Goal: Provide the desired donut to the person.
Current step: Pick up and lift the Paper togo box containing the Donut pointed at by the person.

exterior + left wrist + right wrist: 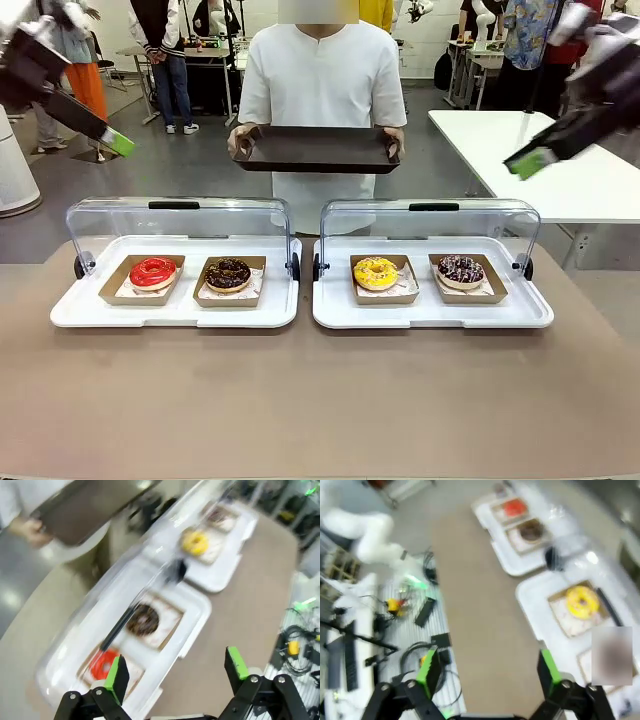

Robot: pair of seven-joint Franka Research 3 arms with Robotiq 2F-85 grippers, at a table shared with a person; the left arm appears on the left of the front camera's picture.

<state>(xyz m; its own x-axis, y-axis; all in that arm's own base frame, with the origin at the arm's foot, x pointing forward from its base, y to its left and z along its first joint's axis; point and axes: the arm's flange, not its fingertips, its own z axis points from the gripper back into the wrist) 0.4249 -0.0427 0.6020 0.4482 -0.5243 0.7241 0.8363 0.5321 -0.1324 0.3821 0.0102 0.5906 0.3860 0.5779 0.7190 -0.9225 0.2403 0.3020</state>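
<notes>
Two white display trays hold donuts on brown card squares. The left tray (70, 312) has a red donut (152, 272) (103, 664) and a chocolate donut (228, 274) (143, 620). The right tray (335, 315) has a yellow donut (376, 272) (581, 601) and a dark sprinkled donut (460, 269). The person (316, 70) stands at the far side, holding a dark brown serving tray (316, 150) in both hands. My left gripper (120, 143) (176, 672) hangs open, high at the upper left. High at the upper right, my right gripper (530, 160) (487, 667) is open too. Both are empty.
Clear hinged lids (180, 220) (430, 222) stand raised behind both display trays. The brown tabletop (320, 400) is bare in front of them. A white table (590, 180) stands at the far right. Cables and gear (415, 610) lie beside the table on my side.
</notes>
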